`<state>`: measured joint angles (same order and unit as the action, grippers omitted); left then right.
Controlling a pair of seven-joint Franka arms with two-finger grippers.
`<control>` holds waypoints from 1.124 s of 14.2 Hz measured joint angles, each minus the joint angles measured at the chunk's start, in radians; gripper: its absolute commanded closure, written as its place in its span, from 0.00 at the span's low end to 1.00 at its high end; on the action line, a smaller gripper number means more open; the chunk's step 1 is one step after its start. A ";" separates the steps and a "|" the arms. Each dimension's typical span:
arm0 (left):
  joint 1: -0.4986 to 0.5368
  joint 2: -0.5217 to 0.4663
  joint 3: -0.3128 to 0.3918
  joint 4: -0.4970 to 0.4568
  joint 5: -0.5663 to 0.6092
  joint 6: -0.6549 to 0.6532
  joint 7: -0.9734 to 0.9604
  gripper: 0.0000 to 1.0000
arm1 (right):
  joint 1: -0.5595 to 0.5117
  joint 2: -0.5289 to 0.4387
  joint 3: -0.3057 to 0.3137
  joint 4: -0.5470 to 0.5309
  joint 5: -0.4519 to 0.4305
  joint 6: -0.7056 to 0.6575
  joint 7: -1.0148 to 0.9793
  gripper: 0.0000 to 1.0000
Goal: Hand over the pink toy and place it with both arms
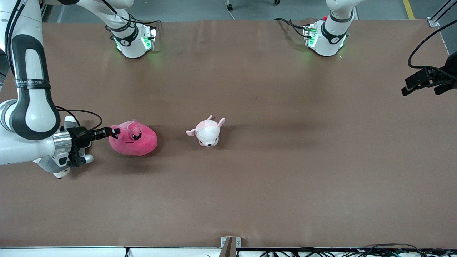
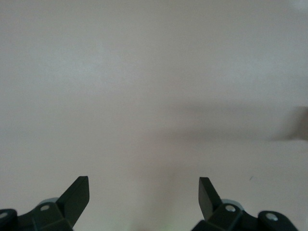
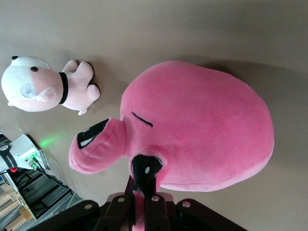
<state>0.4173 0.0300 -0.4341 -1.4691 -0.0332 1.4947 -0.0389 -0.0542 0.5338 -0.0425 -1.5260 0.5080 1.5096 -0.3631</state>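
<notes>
Brown table (image 1: 271, 185) bears pink toy (image 1: 137, 141), right jaws pinching it, left jaws wide.

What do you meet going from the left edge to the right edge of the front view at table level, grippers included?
right gripper, shut on the pink toy → pink toy → pale pink-and-white plush → left gripper, open, waiting over the table edge.

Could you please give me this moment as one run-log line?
right end effector: shut on pink toy | left end effector: open, waiting at table edge | handover: already done
</notes>
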 measured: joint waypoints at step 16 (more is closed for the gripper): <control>-0.364 -0.003 0.349 0.003 0.000 0.000 -0.001 0.00 | -0.028 0.082 0.000 0.071 0.009 0.036 -0.051 0.00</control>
<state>0.0533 0.0270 -0.0855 -1.4663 -0.0334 1.4947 -0.0395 -0.0819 0.6158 -0.0423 -1.4553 0.5168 1.5460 -0.4146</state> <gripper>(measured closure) 0.000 0.758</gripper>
